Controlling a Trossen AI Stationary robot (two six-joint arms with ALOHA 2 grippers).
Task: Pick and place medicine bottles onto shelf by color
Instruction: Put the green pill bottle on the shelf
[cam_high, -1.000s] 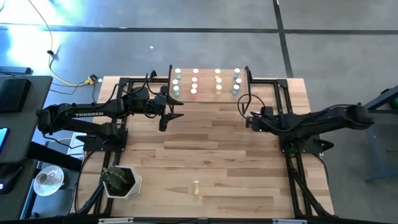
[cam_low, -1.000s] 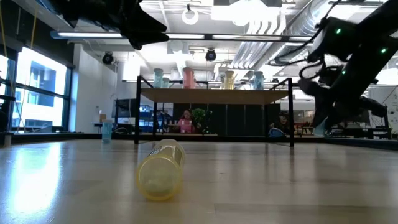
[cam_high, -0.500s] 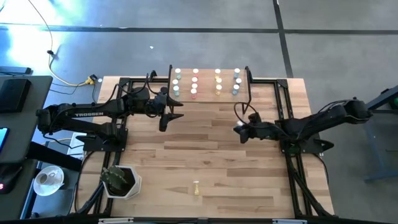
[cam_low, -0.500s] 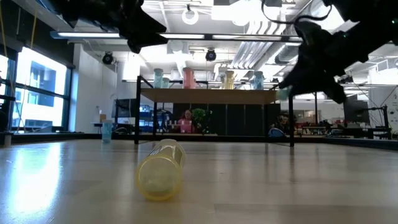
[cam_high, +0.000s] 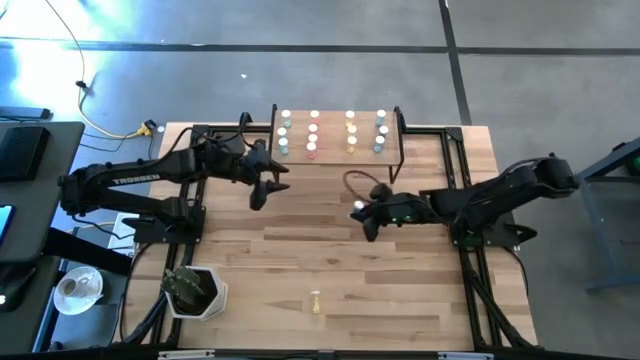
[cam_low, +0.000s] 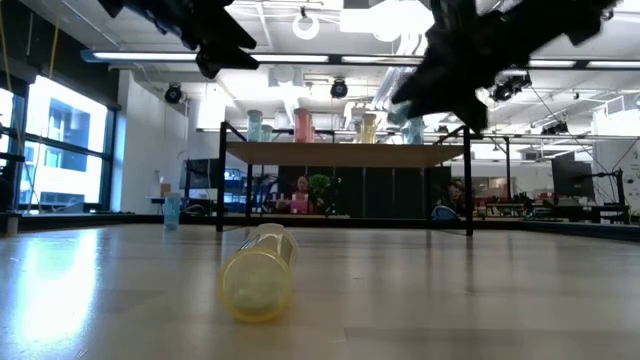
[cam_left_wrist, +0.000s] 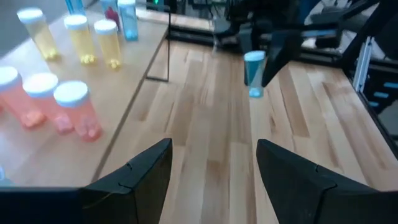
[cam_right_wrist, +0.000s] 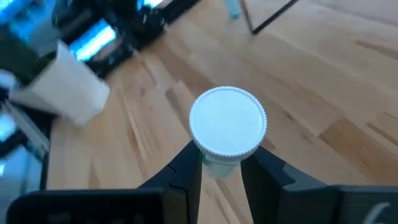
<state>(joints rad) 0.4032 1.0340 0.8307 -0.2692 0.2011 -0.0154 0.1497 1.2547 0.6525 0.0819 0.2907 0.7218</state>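
Table (cam_high: 330, 250) has the shelf (cam_high: 337, 158) at 12 o'clock, nearly full. Right claw (cam_high: 362, 212) hangs mid-table pinching a blue bottle (cam_right_wrist: 227, 127) just under its cap; I'd keep it upright and carry it to the blue row. Left claw (cam_left_wrist: 211, 168) waits spread, empty, near the shelf's left end. A yellow bottle (cam_high: 316, 299) lies at 6 o'clock

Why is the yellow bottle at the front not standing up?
The yellow bottle is tipped over, lying on its side on the table, as the low view shows.
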